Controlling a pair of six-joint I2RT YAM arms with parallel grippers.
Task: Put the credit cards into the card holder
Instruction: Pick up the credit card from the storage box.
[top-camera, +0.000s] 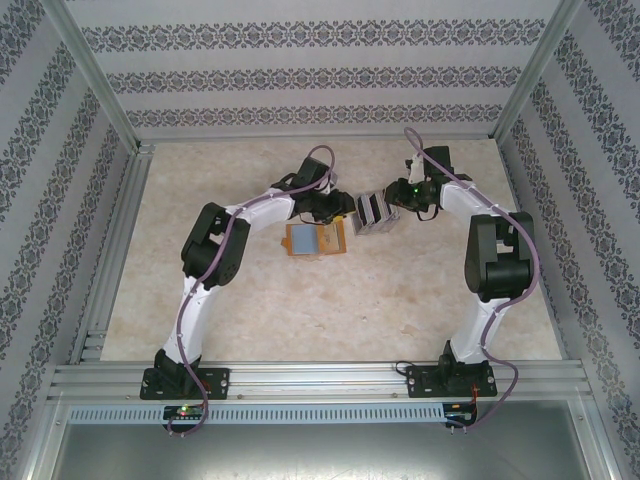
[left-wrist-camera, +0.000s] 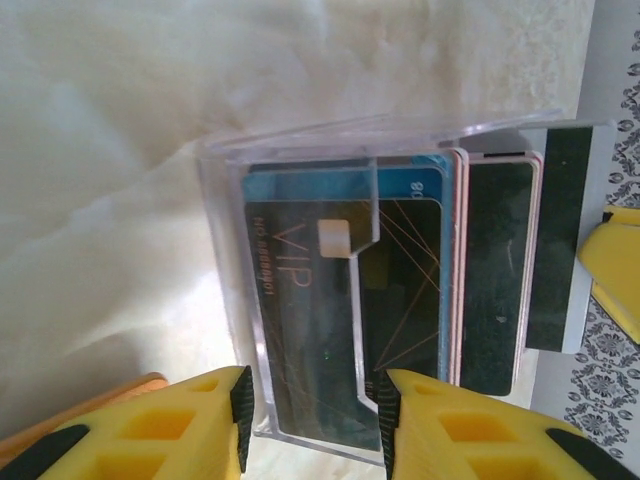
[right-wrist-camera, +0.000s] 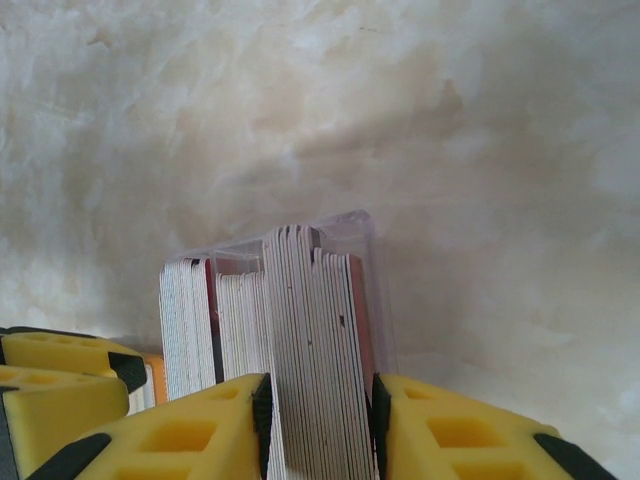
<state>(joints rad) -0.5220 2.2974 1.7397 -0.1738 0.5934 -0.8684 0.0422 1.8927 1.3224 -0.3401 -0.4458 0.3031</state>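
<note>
The front credit cards (left-wrist-camera: 300, 320), in a clear case (left-wrist-camera: 225, 260), are gold-lined black and teal. The card holder (top-camera: 315, 240) is orange, pale blue inside.

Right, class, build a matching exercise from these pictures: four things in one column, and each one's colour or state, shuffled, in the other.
Things:
1. card holder
2. credit cards
3. clear case
4. table

Colour or state:
a. marbled beige
b. orange, lying open
c. see-through, near the left tool
d. edge-on, clamped by the right tool

Pairs: 1-b, 2-d, 3-c, 4-a
</note>
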